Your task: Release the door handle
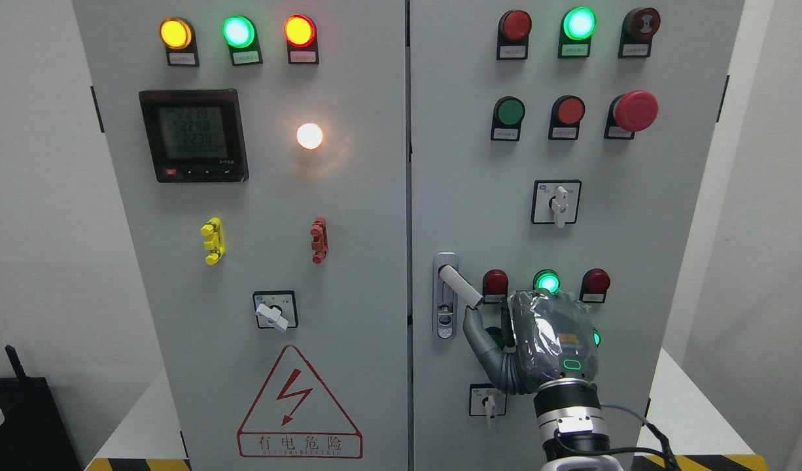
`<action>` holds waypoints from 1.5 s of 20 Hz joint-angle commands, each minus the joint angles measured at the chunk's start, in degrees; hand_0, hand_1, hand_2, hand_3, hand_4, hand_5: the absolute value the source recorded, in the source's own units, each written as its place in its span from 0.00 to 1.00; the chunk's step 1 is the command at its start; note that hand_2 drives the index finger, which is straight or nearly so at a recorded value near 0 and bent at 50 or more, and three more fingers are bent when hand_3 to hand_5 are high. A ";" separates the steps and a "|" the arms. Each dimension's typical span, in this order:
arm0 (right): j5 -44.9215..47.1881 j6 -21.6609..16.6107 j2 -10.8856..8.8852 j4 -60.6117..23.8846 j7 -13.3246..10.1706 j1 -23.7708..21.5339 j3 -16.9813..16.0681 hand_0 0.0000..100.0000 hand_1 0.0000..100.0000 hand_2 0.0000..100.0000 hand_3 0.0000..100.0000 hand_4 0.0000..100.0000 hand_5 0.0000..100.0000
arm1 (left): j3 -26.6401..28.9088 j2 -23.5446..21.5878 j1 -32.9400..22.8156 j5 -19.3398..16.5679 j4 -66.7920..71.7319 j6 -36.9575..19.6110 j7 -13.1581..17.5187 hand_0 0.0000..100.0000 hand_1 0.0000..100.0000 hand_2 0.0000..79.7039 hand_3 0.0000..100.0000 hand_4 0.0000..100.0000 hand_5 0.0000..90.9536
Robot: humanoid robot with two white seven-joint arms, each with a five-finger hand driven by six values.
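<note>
grey right hand (553, 340) beside door handle (460, 286), indicator lamps (546, 281) behind

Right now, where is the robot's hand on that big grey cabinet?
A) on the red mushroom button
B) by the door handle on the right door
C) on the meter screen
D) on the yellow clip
B: the right hand sits beside the swung-out door handle, thumb just under its tip.

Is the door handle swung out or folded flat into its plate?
Swung out. The door handle angles down-right off its plate, with the right hand just below its tip.
</note>
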State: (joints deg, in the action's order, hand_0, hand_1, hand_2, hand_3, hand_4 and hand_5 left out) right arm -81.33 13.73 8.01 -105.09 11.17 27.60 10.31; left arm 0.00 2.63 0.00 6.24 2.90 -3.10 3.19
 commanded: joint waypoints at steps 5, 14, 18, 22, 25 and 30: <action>0.12 -0.02 -0.19 -0.20 0.08 0.70 -1.08 0.52 0.10 0.99 1.00 0.90 0.99 | 0.97 0.01 1.49 0.00 0.00 0.03 -0.03 0.12 0.39 0.00 0.00 0.00 0.00; 0.12 -0.02 -0.10 -0.20 0.17 1.40 -1.08 0.53 0.11 0.98 1.00 0.90 0.99 | 0.97 0.01 1.49 0.00 0.00 0.03 -0.03 0.12 0.39 0.00 0.00 0.00 0.00; 0.12 -0.02 -0.10 -0.20 0.17 1.84 -1.08 0.53 0.11 0.98 1.00 0.90 0.99 | 0.97 0.01 1.49 0.00 0.00 0.03 -0.03 0.12 0.39 0.00 0.00 0.00 0.00; 0.12 -0.02 -0.10 -0.20 0.26 1.93 -1.08 0.53 0.11 0.98 1.00 0.90 0.99 | 0.97 0.01 1.49 0.00 0.00 0.03 -0.03 0.12 0.39 0.00 0.00 0.00 0.00; 0.12 -0.02 -0.10 -0.20 0.26 2.02 -1.08 0.53 0.11 0.98 1.00 0.90 0.99 | 0.97 0.01 1.49 0.00 0.00 0.03 -0.03 0.12 0.39 0.00 0.00 0.00 0.00; 0.12 -0.02 -0.10 -0.20 0.17 2.28 -1.08 0.53 0.11 0.98 1.00 0.90 0.99 | 0.97 0.01 1.41 0.00 0.00 0.03 -0.03 0.12 0.39 0.00 0.00 0.00 0.00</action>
State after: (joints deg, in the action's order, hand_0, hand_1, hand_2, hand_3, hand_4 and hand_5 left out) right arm -81.22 13.67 7.92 -105.28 11.39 29.68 9.31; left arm 0.00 2.63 0.00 6.24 2.90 -3.11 3.19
